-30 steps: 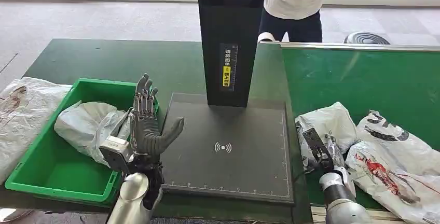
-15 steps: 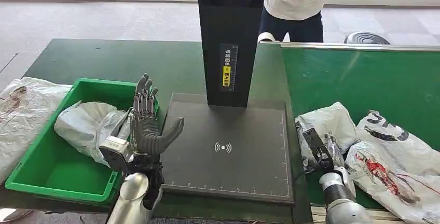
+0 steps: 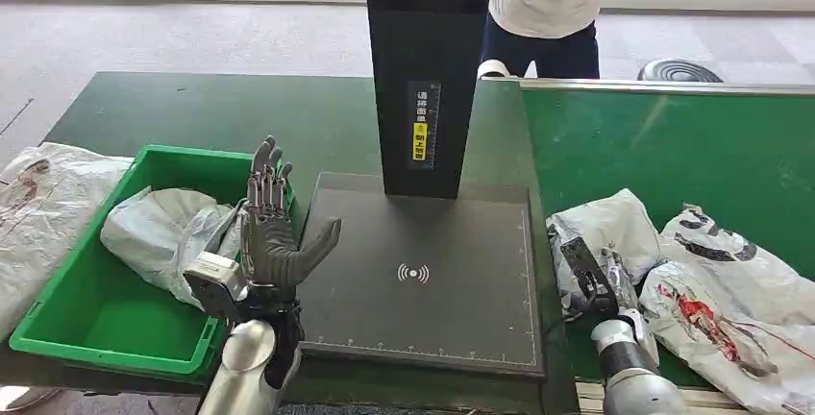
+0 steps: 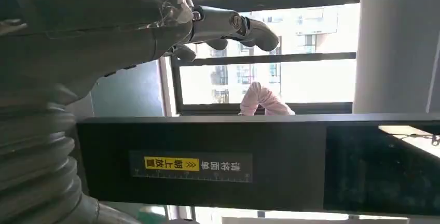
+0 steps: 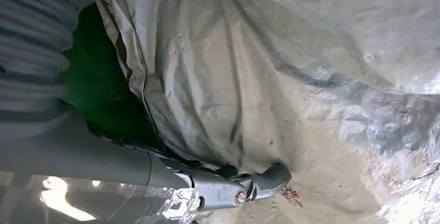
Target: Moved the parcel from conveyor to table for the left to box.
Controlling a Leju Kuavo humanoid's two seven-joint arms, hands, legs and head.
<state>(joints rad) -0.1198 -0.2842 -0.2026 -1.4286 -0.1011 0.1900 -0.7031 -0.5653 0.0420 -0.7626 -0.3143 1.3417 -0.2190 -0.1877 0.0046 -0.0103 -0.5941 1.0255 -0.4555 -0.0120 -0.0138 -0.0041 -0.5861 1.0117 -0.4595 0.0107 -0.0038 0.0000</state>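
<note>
**Q:** Fingers on the right hand [image 3: 588, 276] — what are they doing with the parcel [image 3: 598, 234]?

**A:** They're open, resting against it or just over it. From the head view the right hand sits against the near-left side of the pale grey bag, and the right wrist view shows a fingertip [image 5: 274, 178] lying over the crinkled plastic [image 5: 249, 94]. It's not a grip; the hand is open.

**Q:** And where's the parcel sitting?

**A:** On the green conveyor [image 3: 673, 146], at its left edge, right beside the dark scanner pad [image 3: 423, 280]. A second white bag with red print [image 3: 730, 309] lies touching it on the right.

**Q:** Left hand?

**A:** The left hand [image 3: 269, 237] is raised and holds nothing, fingers straight up and spread, thumb sticking out toward the pad. It hovers over the seam between the pad and the green bin [image 3: 58, 329]. Its wrist camera catches the fingers [image 4: 228, 24] against bright windows.

**Q:** Anything in the bin?

**A:** One crumpled grey bag [image 3: 168, 232] in the far part. Another bag [image 3: 34, 213] lies outside the bin on the left. A black scanner column [image 3: 428, 69] stands at the pad's far edge, and a person [image 3: 548, 12] stands beyond the table [image 3: 192, 108].
</note>
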